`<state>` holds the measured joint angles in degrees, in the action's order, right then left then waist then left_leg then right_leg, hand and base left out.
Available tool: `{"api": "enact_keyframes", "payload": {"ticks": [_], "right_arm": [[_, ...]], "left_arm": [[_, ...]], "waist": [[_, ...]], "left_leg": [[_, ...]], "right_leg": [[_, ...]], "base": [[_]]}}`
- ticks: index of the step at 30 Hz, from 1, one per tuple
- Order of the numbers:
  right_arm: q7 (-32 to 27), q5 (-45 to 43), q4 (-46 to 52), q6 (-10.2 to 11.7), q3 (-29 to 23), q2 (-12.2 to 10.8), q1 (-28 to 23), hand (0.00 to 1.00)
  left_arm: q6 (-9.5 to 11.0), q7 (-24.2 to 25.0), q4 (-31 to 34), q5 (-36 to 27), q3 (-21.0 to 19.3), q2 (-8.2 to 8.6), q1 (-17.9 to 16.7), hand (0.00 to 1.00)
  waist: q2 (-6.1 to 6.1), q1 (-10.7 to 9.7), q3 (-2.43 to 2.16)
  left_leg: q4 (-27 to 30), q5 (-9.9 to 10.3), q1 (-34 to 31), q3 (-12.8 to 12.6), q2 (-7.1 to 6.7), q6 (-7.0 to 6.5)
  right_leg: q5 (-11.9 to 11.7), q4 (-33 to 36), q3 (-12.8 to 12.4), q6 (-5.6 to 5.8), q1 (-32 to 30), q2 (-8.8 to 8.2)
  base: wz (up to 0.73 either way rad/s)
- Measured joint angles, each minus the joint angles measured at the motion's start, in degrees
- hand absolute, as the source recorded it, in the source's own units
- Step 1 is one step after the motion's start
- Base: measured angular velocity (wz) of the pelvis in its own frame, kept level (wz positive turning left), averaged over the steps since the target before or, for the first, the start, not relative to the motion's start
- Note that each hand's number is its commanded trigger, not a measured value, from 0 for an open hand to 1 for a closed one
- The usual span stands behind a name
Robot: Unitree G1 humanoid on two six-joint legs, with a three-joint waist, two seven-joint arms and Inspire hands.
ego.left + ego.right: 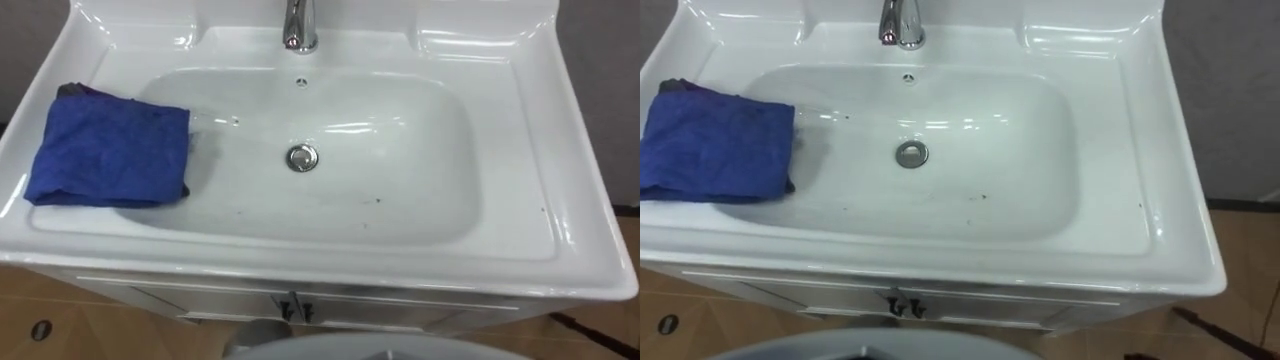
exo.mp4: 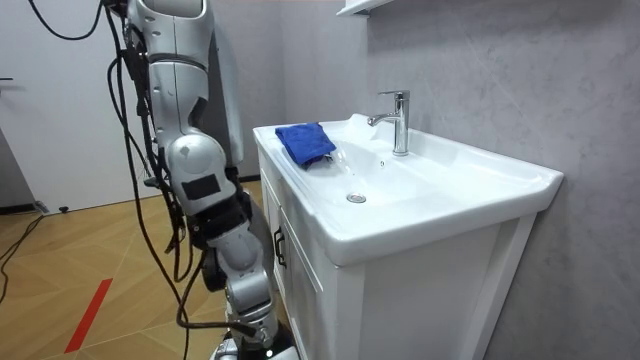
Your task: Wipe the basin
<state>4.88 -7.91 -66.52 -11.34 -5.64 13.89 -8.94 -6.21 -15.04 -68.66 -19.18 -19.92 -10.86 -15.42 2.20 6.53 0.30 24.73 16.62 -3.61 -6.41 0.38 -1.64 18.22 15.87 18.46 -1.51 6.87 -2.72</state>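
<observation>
Blue cloth (image 1: 108,150), folded and rumpled, lies on the white basin's (image 1: 520,150) left rim, overhanging the bowl. Right hand (image 2: 250,318) hangs by the cabinet (image 2: 305,300); grip cannot be told.

Basin (image 1: 520,215): cloth (image 1: 108,150) on left rim, overhanging bowl's left edge. Tap (image 1: 299,25) at rear centre, behind bowl. Drain (image 1: 302,157) in bowl's centre, right of cloth. Cabinet (image 1: 200,298) beneath basin.
</observation>
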Motion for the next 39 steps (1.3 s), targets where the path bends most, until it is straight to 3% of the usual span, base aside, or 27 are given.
{"api": "enact_keyframes", "payload": {"ticks": [10, 20, 28, 39], "right_arm": [[-0.3, 0.6, -0.1, -0.8, 2.3, -0.7, -0.3, 0.0], [-0.6, 0.1, -0.1, -1.3, 3.5, -0.8, -1.4, 0.0], [-0.6, -0.7, -0.1, -1.5, 3.8, -0.9, -1.8, 0.0], [-0.5, -1.9, -0.1, -2.5, 3.8, -0.9, -1.8, 0.0]], "left_arm": [[-2.1, 2.2, -0.1, 5.4, 1.2, -0.01, 0.1, 0.0], [-3.5, 3.5, 0.1, 8.9, 3.5, -0.01, 2.2, 0.0], [-4.0, 5.3, 0.0, 8.8, 5.3, -0.05, 2.0, 0.0], [-4.8, 9.1, 0.0, 8.8, 6.9, -0.02, 2.1, 0.0]], "waist": [[0.06, 0.0, -0.07], [-0.65, -0.7, -0.16], [-1.06, -3.1, -0.09], [-1.7, -3.2, -0.1]], "left_leg": [[0.6, 1.4, -0.8, -1.2, -0.23, -1.99], [0.8, 2.0, 0.4, -2.4, -0.31, -3.34], [0.8, 2.0, 0.4, -2.8, -0.79, -4.15], [0.8, 2.1, 0.3, -2.8, -1.27, -5.23]], "right_leg": [[-1.1, 0.8, -1.1, 1.87, -1.2, -0.73], [-2.4, 2.1, -1.2, 3.27, -0.7, -1.28], [-2.6, 3.0, -1.2, 3.59, -1.1, -1.85], [-3.1, 4.2, -1.1, 4.23, -2.0, -2.3]], "base": [[-0.08], [-0.07], [-0.02], [0.0]]}}
